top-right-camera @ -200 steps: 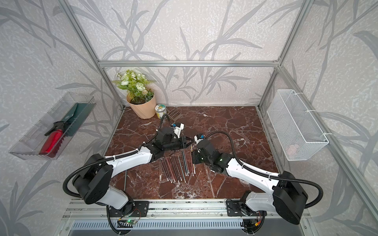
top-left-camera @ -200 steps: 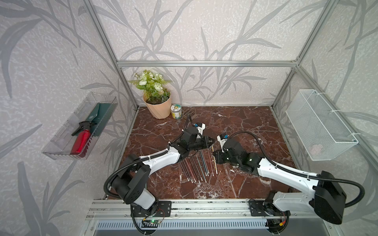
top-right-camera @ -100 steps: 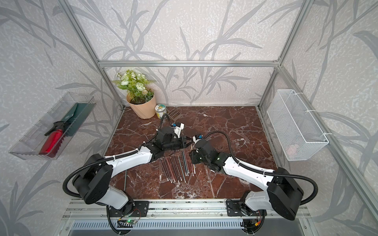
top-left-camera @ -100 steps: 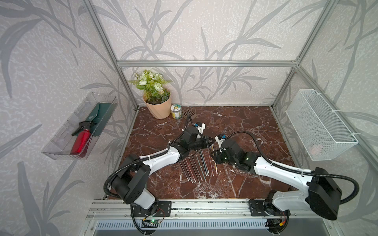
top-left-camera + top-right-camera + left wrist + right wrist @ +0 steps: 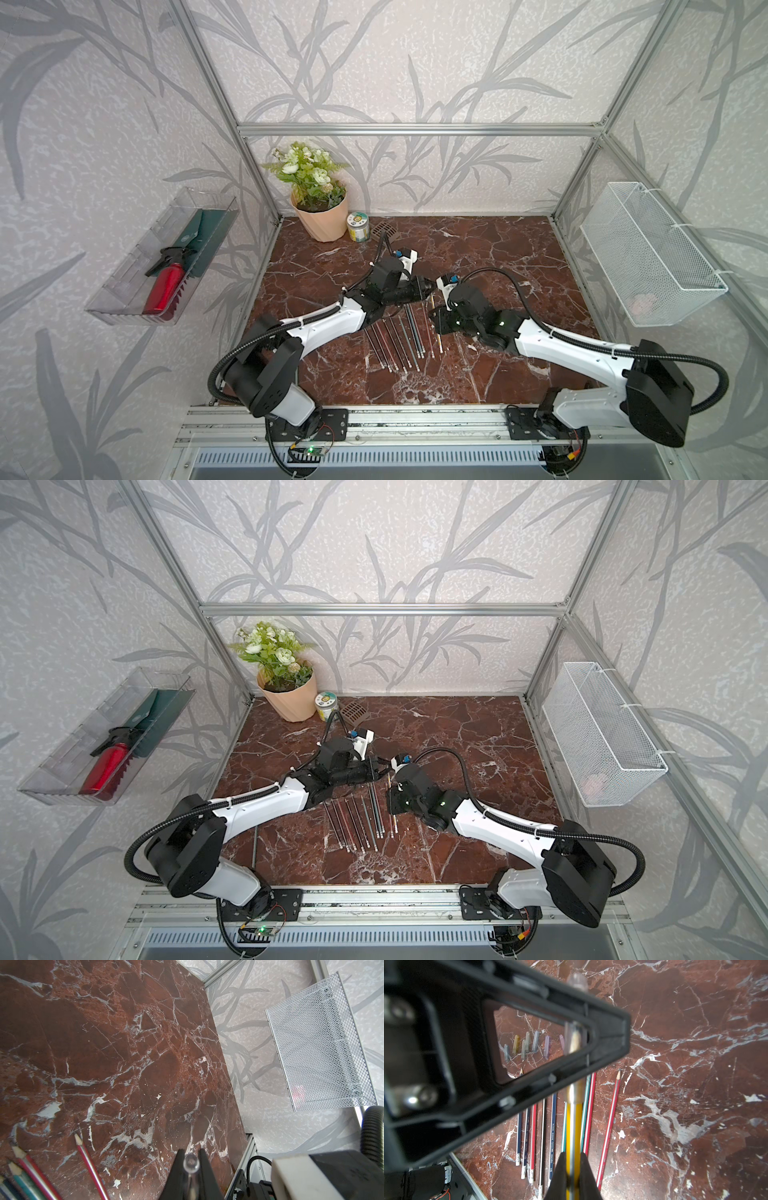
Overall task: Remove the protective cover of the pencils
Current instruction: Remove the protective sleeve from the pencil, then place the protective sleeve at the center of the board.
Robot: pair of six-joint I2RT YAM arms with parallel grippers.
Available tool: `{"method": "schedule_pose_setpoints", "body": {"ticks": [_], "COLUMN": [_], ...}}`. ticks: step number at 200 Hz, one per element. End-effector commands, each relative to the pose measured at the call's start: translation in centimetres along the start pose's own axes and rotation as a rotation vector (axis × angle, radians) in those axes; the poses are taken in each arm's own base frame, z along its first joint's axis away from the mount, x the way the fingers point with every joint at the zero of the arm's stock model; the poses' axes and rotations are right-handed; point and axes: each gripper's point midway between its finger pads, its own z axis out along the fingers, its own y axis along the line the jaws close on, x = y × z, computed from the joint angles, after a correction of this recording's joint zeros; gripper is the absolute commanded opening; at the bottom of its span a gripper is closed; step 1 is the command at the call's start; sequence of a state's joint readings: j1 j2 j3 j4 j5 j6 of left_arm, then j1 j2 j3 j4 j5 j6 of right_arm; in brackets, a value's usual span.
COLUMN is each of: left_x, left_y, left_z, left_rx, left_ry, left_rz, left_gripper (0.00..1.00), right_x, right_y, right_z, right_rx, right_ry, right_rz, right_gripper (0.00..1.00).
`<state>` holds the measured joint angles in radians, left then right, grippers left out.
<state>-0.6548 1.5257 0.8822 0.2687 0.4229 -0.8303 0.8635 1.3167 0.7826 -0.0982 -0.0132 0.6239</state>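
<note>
Right wrist view: right gripper (image 5: 572,1157) clamped on a yellow pencil (image 5: 577,1126) at bottom centre, its tip inside a clear cap (image 5: 191,1164) that the left gripper (image 5: 190,1152) pinches tight, nine more pencils (image 5: 552,1126) (navy, red, green; "HB" readable on one) side by side lower centre on the marble table (image 5: 695,1022), seven loose caps (image 5: 535,1041) upper left.

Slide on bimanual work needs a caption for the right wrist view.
Right gripper holds a yellow pencil while the left gripper pinches its clear cap.
</note>
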Motion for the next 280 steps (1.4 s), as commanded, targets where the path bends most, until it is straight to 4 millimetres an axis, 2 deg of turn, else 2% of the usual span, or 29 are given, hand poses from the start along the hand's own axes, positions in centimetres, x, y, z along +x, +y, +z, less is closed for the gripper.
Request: {"method": "schedule_pose_setpoints", "body": {"ticks": [1,79,160,199,253,260,280], "left_x": [-1.4,-3.1,-4.7,-5.4,-6.0,-6.1,-6.2], "left_y": [-0.5,0.4,3.4,4.3,5.3,5.6,6.3], "left_z": [-0.9,-2.8,-4.2,-5.0,-6.2,-6.3,-6.7], "left_rx": [-0.011,-0.035,-0.093,-0.097,-0.121,-0.13,-0.151], "left_ry": [-0.042,-0.116,-0.157,-0.177,-0.218,-0.225,-0.241], "left_rz": [0.016,0.001,-0.076,-0.112,-0.141,-0.149,-0.165], "left_gripper": [0.02,0.0,0.0,0.0,0.0,0.0,0.0], "right_x": [-0.2,1.7,3.3,4.2,5.0,5.8,5.8], "right_y": [1.3,2.4,3.3,3.8,5.4,6.5,6.4], "right_z": [-0.8,0.1,0.5,0.8,1.6,1.5,1.2], "right_rx": [-0.048,-0.072,-0.105,-0.127,-0.18,-0.207,-0.197], "right_ry": [-0.024,0.018,0.042,0.069,0.087,0.099,0.086], "right_rz": [-0.029,-0.074,-0.095,-0.1,-0.094,-0.115,-0.092], "right_gripper": [0.0,0.0,0.0,0.0,0.0,0.0,0.0]}}
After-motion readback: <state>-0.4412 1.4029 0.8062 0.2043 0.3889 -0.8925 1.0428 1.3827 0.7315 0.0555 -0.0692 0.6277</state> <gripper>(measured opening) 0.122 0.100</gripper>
